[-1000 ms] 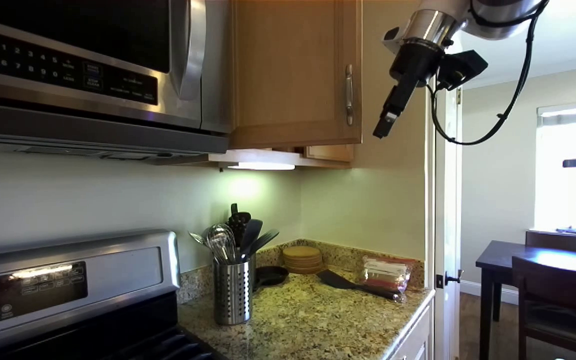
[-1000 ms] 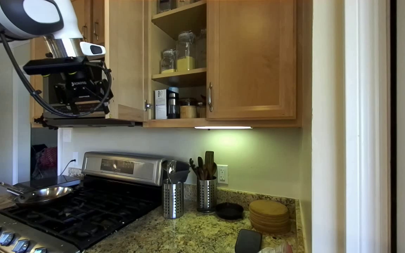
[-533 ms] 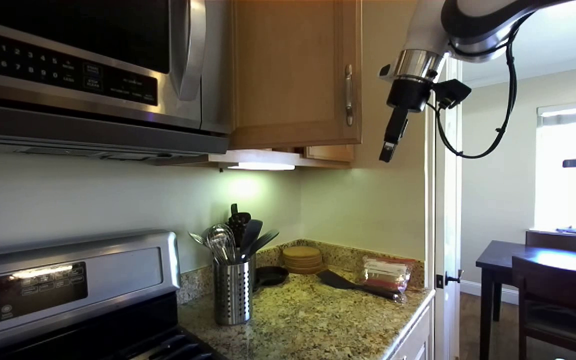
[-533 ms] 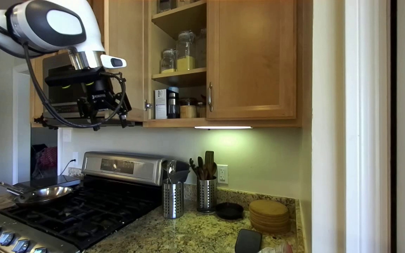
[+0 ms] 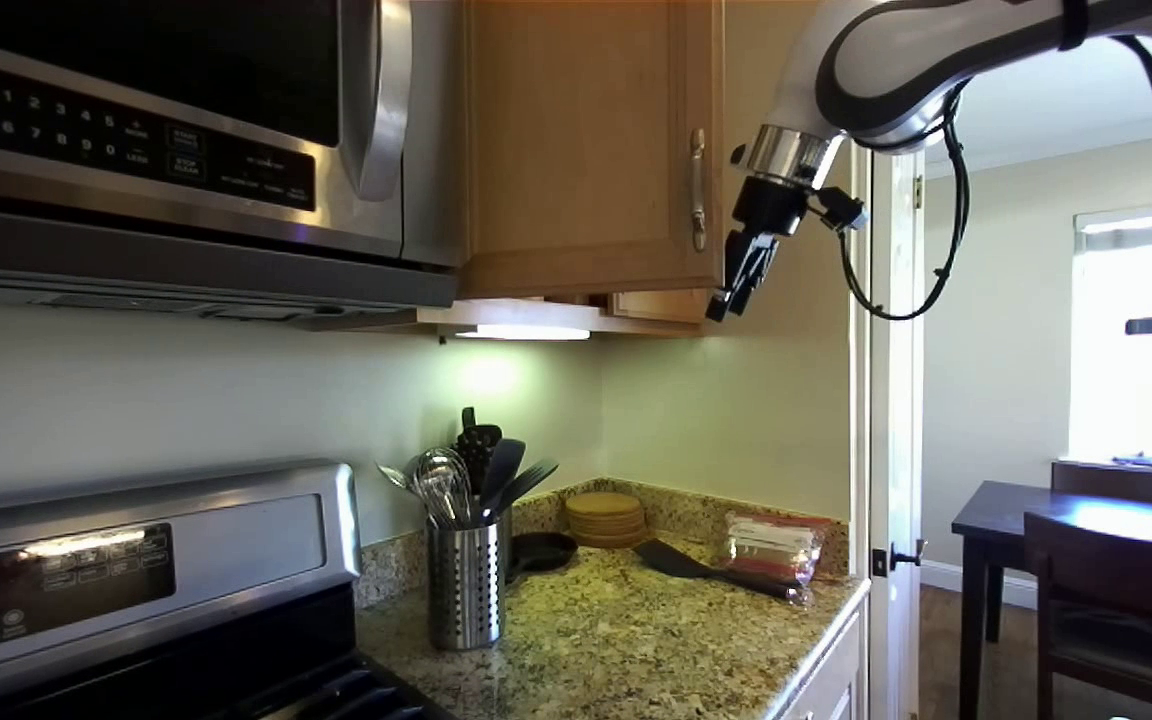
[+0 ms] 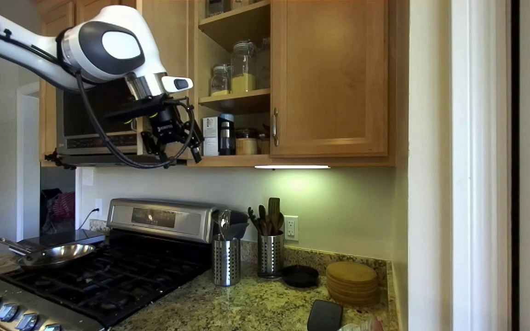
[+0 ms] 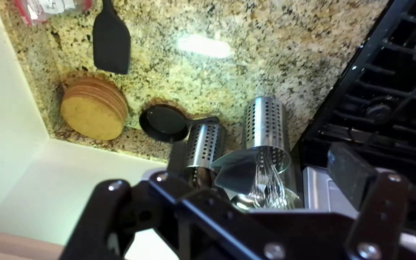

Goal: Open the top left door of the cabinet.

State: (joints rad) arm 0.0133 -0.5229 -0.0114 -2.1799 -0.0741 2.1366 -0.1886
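Note:
The top left door [image 5: 581,140] of the cabinet [image 6: 233,161] stands swung open. Its front face and slim silver handle [image 5: 699,190] show in an exterior view. Its inner face [image 6: 175,41] shows in an exterior view, partly behind the arm. The shelves with jars show beside it. My gripper [image 5: 729,300] hangs pointing down near the door's lower free corner, below the handle. In an exterior view the gripper [image 6: 182,160] overlaps the cabinet's lower left. In the wrist view the fingers [image 7: 264,166] are wide apart with nothing between them. I cannot tell whether it touches the door.
The twin door [image 6: 329,78] is shut. The steel microwave [image 5: 366,230] is beside the open door. Below are the stove [image 6: 99,276], two utensil holders [image 5: 466,585], a pan [image 6: 299,276] and round boards [image 6: 352,282] on the granite counter [image 5: 626,640]. A wall [image 5: 776,420] bounds the corner.
My gripper has moved down and toward the cabinet, leftward in an exterior view and rightward in an exterior view. It has turned slightly, so both fingers show. The open door has not moved.

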